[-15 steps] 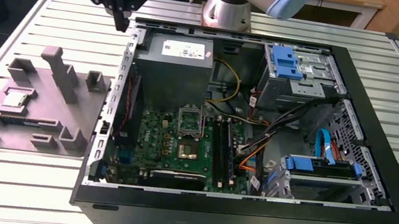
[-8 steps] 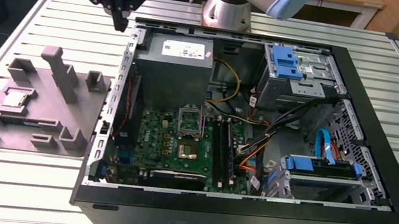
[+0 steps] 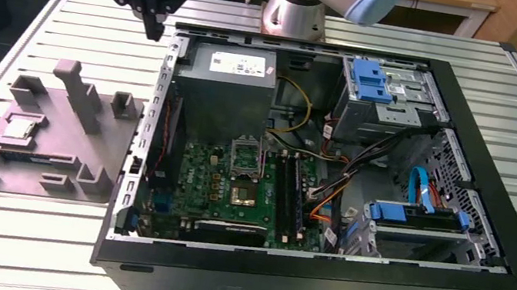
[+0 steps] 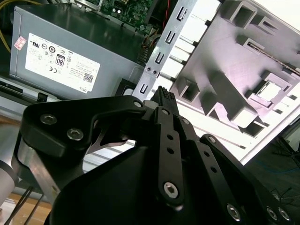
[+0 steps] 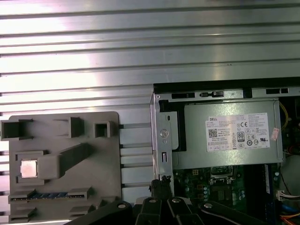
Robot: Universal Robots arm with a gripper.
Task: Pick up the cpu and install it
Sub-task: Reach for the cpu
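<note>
The cpu (image 3: 21, 127) is a small silvery square lying in a recess of the grey holder block (image 3: 48, 158) on the table, at the exterior view's left of the open computer case. It shows in both wrist views as well, cpu (image 5: 29, 168) and cpu (image 4: 269, 91). My gripper (image 3: 156, 26) hangs high over the case's back left corner, well away from the cpu, its black fingers closed together with nothing between them. Their tips (image 4: 163, 95) sit above the case edge. The metal-framed socket (image 3: 243, 188) lies on the green motherboard (image 3: 200, 182) inside the case.
The grey power supply box (image 3: 230, 90) with a white label stands in the case beside the gripper. Blue drive brackets (image 3: 371, 81) and loose cables (image 3: 338, 165) fill the case's right half. The slatted metal table (image 3: 38, 24) surrounds everything.
</note>
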